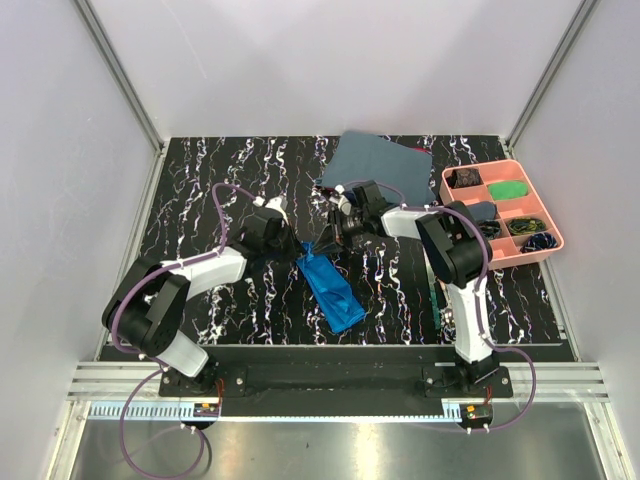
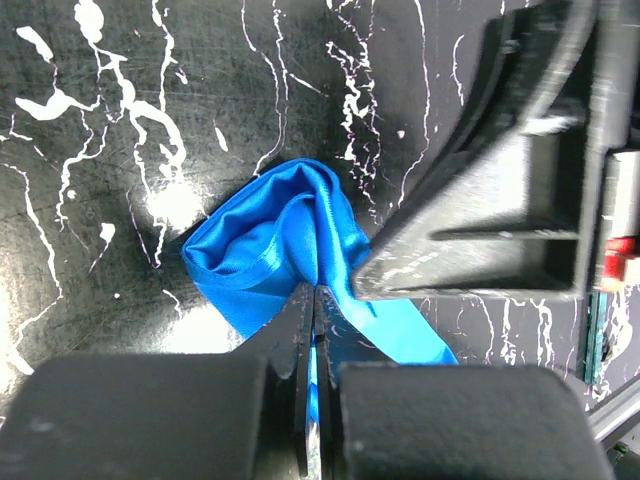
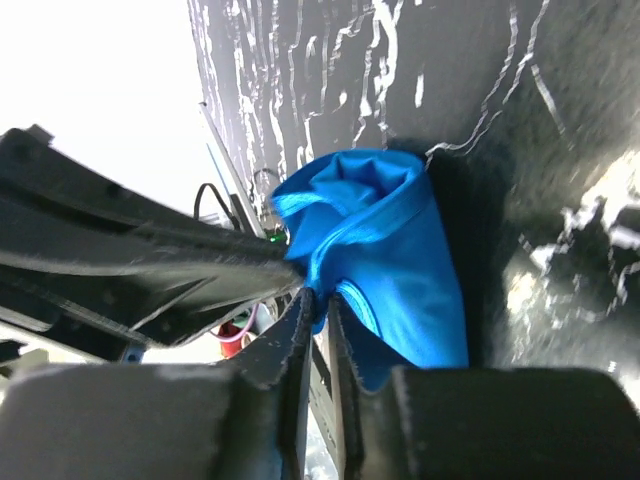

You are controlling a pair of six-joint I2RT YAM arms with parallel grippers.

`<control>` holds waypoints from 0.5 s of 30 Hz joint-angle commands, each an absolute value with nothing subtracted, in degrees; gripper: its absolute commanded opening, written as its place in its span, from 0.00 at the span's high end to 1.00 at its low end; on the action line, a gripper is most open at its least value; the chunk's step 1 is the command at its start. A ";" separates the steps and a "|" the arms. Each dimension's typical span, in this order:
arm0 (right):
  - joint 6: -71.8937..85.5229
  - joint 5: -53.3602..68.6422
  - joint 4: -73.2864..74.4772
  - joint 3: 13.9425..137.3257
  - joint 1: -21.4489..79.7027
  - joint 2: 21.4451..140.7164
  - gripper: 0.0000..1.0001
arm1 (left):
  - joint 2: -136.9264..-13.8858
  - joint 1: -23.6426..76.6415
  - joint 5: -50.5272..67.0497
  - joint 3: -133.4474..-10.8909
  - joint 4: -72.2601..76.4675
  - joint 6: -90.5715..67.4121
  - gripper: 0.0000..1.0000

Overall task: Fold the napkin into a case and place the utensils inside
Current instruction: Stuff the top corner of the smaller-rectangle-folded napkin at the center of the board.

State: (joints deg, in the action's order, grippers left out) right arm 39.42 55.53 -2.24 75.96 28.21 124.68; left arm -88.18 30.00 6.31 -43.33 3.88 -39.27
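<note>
Left wrist view: the left gripper [image 2: 312,292] has its fingers [image 2: 300,330] pressed together on a thin edge of the napkin [image 2: 270,235], and the blue cloth runs straight out from between the tips. Just beyond the tips the cloth bunches into a puffed, open loop, which looks like the mouth of the case. Pinching the hem there, I judge, holds that mouth up off the surface and stops the folds from sliding apart. The right gripper [image 3: 318,300] meets the same end from the opposite side. Its fingers [image 3: 290,345] are nearly closed on another fold, though blur and shadow make it hard to say how deep the bite goes. The mouth stands between the two sets of tips. Back beneath the left fingers, the rest of the napkin trails away as a long narrow strip lying flat on the black marbled table [image 1: 200,190].
</note>
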 commanded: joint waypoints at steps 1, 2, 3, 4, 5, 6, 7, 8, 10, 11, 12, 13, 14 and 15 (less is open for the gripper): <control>41.04 57.66 -5.01 78.05 29.97 127.35 0.94 | -86.75 30.15 8.52 -43.85 8.61 -38.06 1.00; 41.48 57.83 -5.62 77.87 30.14 127.61 0.96 | -86.75 30.15 8.53 -44.03 8.70 -37.19 1.00; 42.44 58.18 -7.10 77.52 30.49 127.97 0.98 | -86.57 30.15 8.61 -44.21 8.79 -36.92 1.00; 43.15 58.27 -7.99 77.43 30.85 128.58 0.99 | -86.40 30.15 8.87 -44.38 9.05 -36.74 1.00; 44.37 58.62 -9.39 77.34 31.11 128.93 1.00 | -86.40 30.15 8.96 -44.47 9.23 -36.56 1.00; 48.39 59.15 -14.45 77.43 31.37 129.37 1.00 | -86.74 30.15 9.05 -44.65 9.23 -36.74 1.00; 50.34 59.76 -17.02 77.87 31.72 130.51 1.00 | -87.79 30.15 9.31 -45.00 8.79 -37.17 1.00; 51.49 60.20 -19.23 78.74 32.34 131.04 1.00 | -88.32 30.15 8.88 -44.91 7.40 -38.13 1.00; 50.99 59.77 -17.85 82.08 32.69 132.62 0.98 | -88.42 30.15 9.14 -41.60 10.09 -39.63 1.00; 49.93 60.29 -15.93 83.22 32.61 133.32 0.95 | -88.16 30.15 8.79 -40.53 11.15 -41.12 1.00; 49.31 60.55 -13.73 84.10 32.52 133.85 0.94 | -87.98 30.15 8.53 -39.73 11.77 -41.31 1.00; 49.31 60.64 -13.54 83.76 32.52 133.68 0.92 | -87.72 30.15 7.92 -39.03 11.69 -41.22 1.00; 48.87 60.30 -12.75 83.50 32.52 133.25 0.91 | -87.45 30.15 7.39 -38.76 11.17 -41.13 1.00; 48.00 60.03 -11.96 83.15 32.43 132.81 0.86 | -87.28 30.15 6.77 -38.50 10.99 -41.13 1.00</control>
